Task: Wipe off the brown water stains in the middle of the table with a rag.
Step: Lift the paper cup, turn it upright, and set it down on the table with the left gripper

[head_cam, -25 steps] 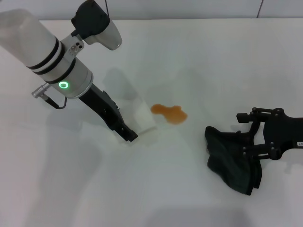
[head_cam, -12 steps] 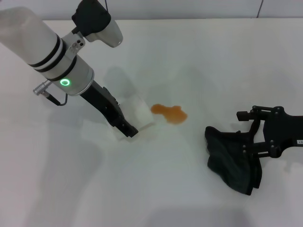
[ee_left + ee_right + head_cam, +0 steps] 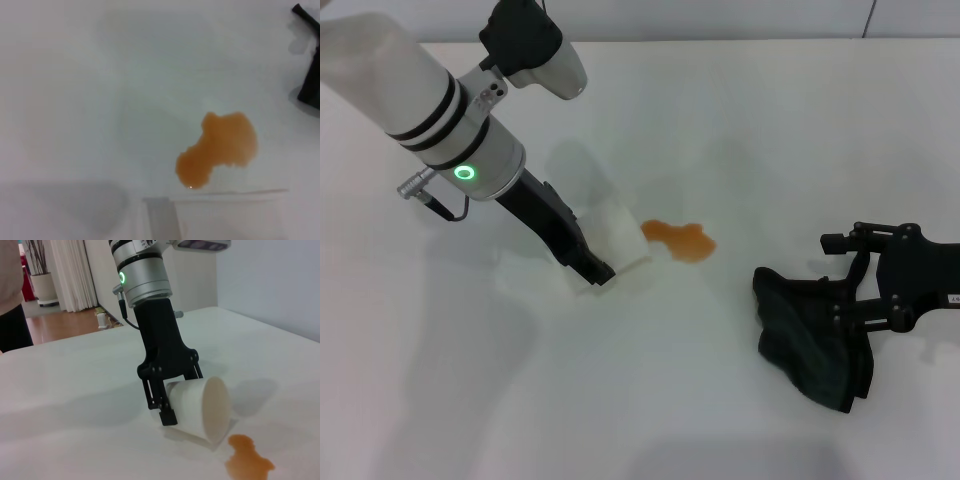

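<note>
The brown water stains form one small orange-brown blotch mid-table, also seen in the left wrist view and the right wrist view. My left gripper is closing on a white cup that is tipped on its side, mouth toward the blotch; the right wrist view shows its fingers around the cup. The black rag lies crumpled on the table to the right. My right gripper is open over the rag's near edge.
The cup's rim fills the lower edge of the left wrist view, just beside the blotch. The white tabletop stretches wide on all sides. Beyond the table edge, the right wrist view shows a room with curtains and a person standing close by the table.
My left arm has shifted slightly to the right, nudging the cup a little closer to the blotch. The right gripper and rag have stayed put.
</note>
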